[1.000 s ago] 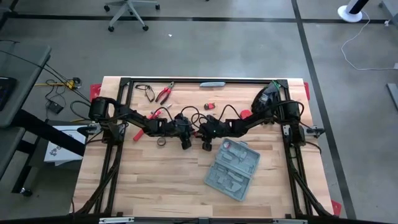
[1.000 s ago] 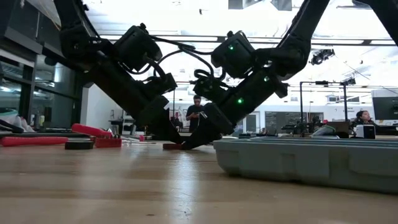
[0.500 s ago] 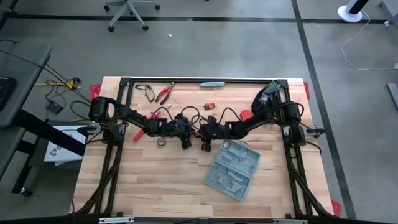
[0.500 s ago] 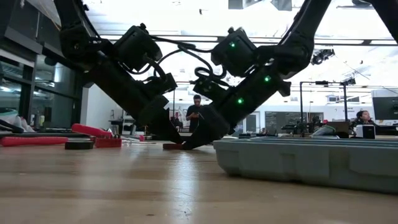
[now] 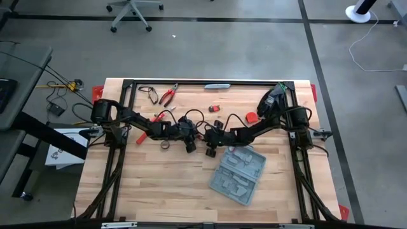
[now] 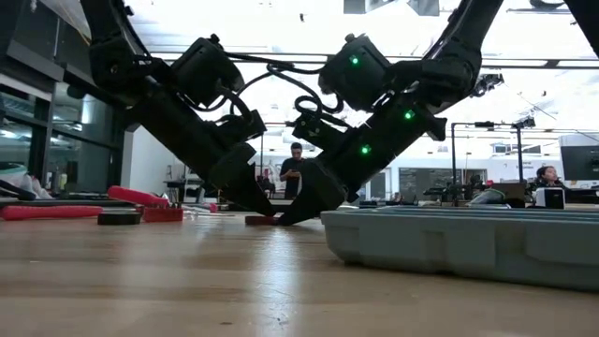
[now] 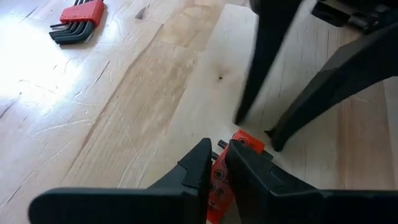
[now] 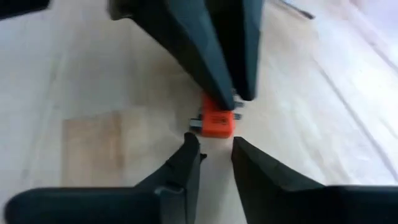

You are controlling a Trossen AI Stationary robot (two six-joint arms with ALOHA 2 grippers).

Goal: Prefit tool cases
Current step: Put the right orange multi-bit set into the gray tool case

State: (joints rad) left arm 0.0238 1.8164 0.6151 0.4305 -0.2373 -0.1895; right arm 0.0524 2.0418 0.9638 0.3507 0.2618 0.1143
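High: both arms reach inward, meet mid-table; open grey case (image 5: 238, 175) lies just right of their tips.
Low: left gripper (image 6: 255, 208) and right gripper (image 6: 290, 213) slant down, tips on table.
Left wrist: fingers (image 7: 198, 163) clamp small orange tool (image 7: 231, 163).
Right wrist: jaws narrowly parted, empty, tool just ahead.

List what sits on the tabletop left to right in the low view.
Long red-handled tool → black roll → red hex key set → left tool → small red block → right tool → open grey tool case.
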